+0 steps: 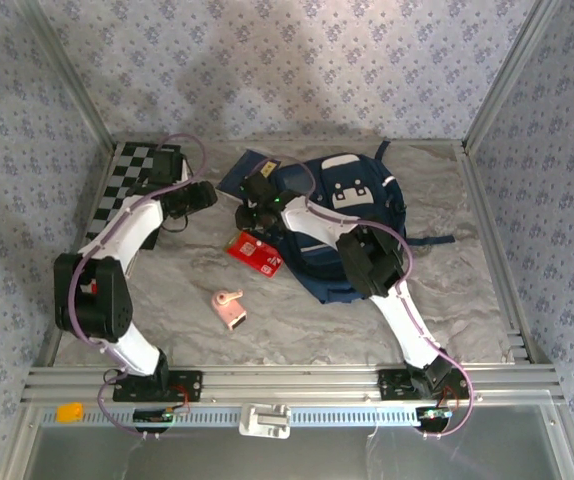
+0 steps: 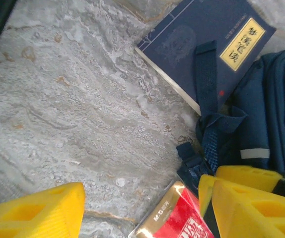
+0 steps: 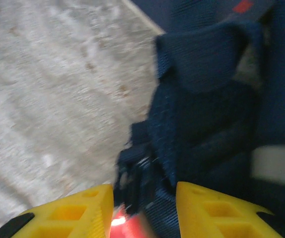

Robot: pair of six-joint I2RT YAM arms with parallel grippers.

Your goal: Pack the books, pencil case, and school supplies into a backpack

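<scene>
Yellow right fingers [image 3: 73, 215] flank the backpack [image 3: 281, 74] strap [image 3: 150, 178], clenched or not I cannot tell; my pull could sweep the near pencil case [image 1: 256, 252].

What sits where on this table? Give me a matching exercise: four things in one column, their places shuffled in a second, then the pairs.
Things
1. navy book
2. pencil case
3. pink gadget
4. checkered board

Places
a. far-left corner of the table
b. alone, closest to the near edge
c. partly under a strap of the backpack
d. just left of the backpack, nearer than the book

Pairs: 1-c, 2-d, 3-b, 4-a
</scene>
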